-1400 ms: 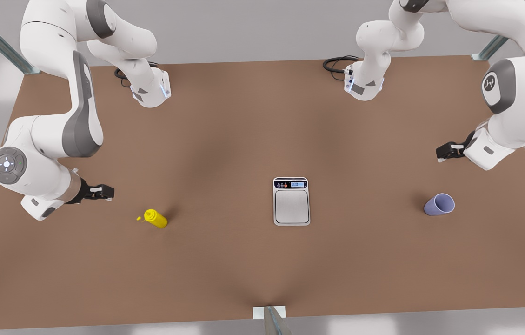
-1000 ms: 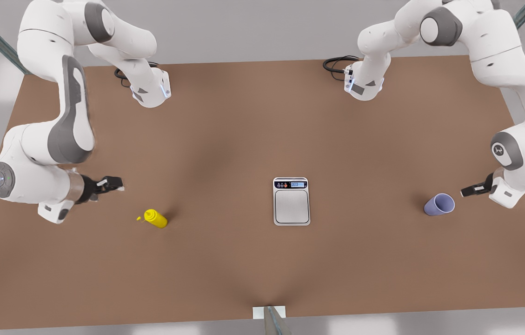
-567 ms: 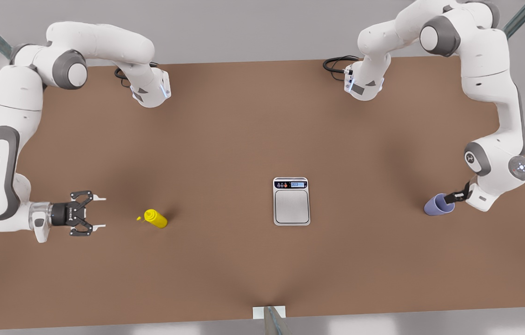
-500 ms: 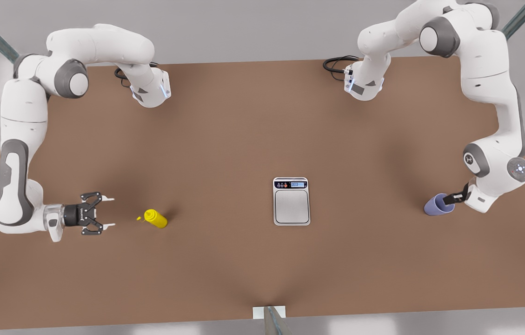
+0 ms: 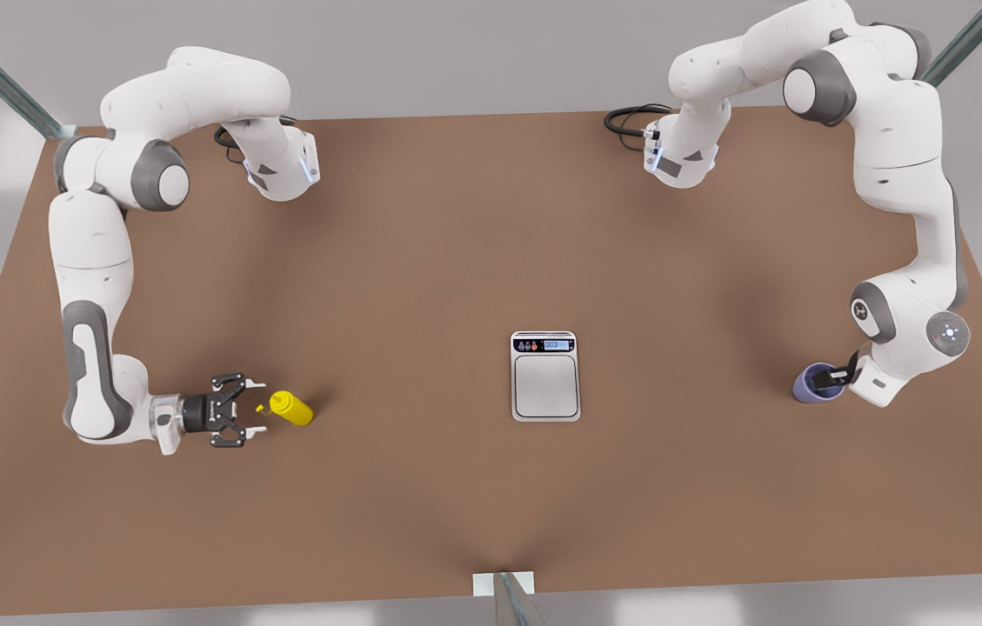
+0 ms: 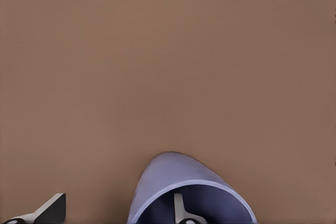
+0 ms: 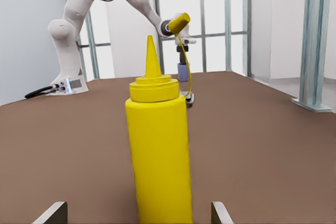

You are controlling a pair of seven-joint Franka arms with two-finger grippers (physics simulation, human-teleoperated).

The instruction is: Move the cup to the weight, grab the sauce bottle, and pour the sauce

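Standing between the two working ends on the brown table (image 5: 421,243), the scale (image 5: 545,376) lies flat with its dark display strip toward the far edge and its square plate bare. Nothing sits between it and either of the other items, and both are well apart from it. A black cable (image 5: 630,117) curls by the arm base at the far side, and a small metal bracket (image 5: 504,584) pokes in at the near edge.

The cup (image 5: 811,385) rests on the table toward the front view's right. From above its opening appears to tip toward the arm on that side, but the cup stands upright. The left gripper (image 5: 830,379) is at its mouth: in the left wrist view one finger (image 6: 181,209) sits inside the cup (image 6: 184,190), against the inner wall, and the other (image 6: 50,208) is outside, well clear of the lavender wall, so the jaws are spread wide and straddle the rim without pinching it.

The sauce bottle (image 5: 290,408) is toward the front view's left, standing upright as the right wrist view has it, with the pointed nozzle straight up; from above its nozzle appears to aim at the nearby gripper. The right gripper (image 5: 254,409) is level with the table just beside the bottle, its two fingertips (image 7: 52,212) spread wide to either side of the yellow body (image 7: 160,156), not touching it.
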